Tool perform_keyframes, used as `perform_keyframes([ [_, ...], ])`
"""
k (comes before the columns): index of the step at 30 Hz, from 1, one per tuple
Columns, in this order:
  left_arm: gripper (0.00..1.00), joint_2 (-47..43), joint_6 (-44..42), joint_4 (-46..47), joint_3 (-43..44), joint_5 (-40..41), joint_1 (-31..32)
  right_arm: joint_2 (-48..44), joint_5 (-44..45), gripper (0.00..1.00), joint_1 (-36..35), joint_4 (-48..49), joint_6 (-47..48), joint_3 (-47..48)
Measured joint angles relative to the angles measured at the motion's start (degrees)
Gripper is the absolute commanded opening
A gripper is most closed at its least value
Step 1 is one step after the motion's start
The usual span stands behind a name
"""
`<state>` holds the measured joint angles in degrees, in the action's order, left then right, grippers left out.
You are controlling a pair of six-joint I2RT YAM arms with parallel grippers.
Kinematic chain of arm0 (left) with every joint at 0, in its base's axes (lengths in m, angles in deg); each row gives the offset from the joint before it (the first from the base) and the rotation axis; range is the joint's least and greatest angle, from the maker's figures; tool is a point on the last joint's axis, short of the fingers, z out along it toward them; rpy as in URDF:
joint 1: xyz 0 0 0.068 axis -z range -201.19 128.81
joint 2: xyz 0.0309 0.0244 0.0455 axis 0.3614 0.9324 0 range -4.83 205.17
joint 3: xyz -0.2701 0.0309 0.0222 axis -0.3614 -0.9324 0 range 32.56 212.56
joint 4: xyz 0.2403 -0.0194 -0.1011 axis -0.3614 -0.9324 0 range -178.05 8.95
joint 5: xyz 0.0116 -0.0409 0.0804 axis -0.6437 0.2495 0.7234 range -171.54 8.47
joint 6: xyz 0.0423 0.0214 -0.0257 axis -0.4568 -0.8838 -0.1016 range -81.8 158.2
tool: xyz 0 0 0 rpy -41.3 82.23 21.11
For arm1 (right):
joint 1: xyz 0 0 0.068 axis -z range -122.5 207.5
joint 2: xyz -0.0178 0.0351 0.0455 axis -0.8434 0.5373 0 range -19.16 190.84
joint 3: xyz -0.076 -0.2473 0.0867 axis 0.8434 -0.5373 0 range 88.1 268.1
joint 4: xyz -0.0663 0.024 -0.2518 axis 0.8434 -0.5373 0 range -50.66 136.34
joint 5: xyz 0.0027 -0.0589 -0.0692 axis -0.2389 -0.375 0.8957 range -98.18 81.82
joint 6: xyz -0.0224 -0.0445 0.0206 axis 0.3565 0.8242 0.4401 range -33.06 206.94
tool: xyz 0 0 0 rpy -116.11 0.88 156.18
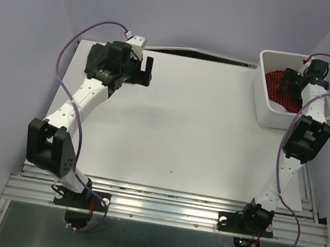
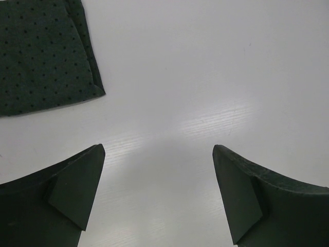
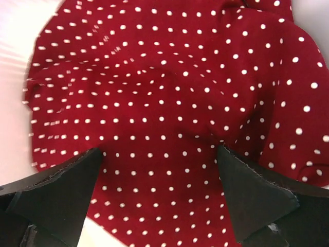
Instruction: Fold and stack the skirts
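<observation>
The left arm reaches to the far left of the table [image 1: 182, 133]. The left gripper [image 2: 159, 154] hangs over bare white tabletop with its jaws spread wide and nothing between them. In its wrist view a corner of the dark skirt [image 2: 41, 51] lies flat on the table, ahead and to the left of the fingers [image 2: 72, 190] and clear of them (the cloth shows a fine dotted weave and a stitched hem along its edge).

The right arm stretches to the far right corner, where the bin [image 1: 261, 108] stands. The right gripper [image 3: 159, 154] is down inside it, directly above the red skirt [image 3: 169, 87], which lies crumpled in the bin and fills most of that wrist view. Its jaws are also wide apart, and the cloth runs loose under both fingertips [image 3: 77, 175]. Nothing is pinched; I cannot tell whether the tips touch the fabric
</observation>
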<state>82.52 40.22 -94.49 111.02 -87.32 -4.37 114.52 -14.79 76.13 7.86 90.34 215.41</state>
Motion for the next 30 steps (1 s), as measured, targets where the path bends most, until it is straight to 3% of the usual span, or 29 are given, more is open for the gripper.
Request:
perform_keyframes([
  [4, 0.98, 0.0, 0.42, 0.39, -0.07, -0.22, 0.0, 1.4, 1.64, 0.69, 0.0, 0.33, 2.05, 0.04],
  [8, 0.98, 0.02, 0.63, 0.35, -0.07, -0.22, 0.0, 2.14, 1.88, 0.26, -0.02, 0.76, 3.26, 0.09],
  [11, 0.98, 0.02, 0.87, 0.33, -0.07, -0.22, -0.02, 1.97, 1.92, 0.12, -0.02, 1.75, 3.74, 0.11],
  [15, 0.98, 0.24, 1.31, 0.28, -0.07, -0.5, -0.02, 0.17, 2.34, 0.01, 0.0, 2.03, 4.11, 0.09],
  [24, 0.98, 0.24, 1.88, 0.13, -0.07, -1.38, -0.02, -16.83, 3.32, 0.01, 0.0, 10.19, 2.29, -5.07],
  [30, 0.98, 0.24, 2.05, 0.15, -0.07, -1.46, -0.02, -21.7, 3.39, 0.01, 0.0, 16.81, -1.33, -2.36],
])
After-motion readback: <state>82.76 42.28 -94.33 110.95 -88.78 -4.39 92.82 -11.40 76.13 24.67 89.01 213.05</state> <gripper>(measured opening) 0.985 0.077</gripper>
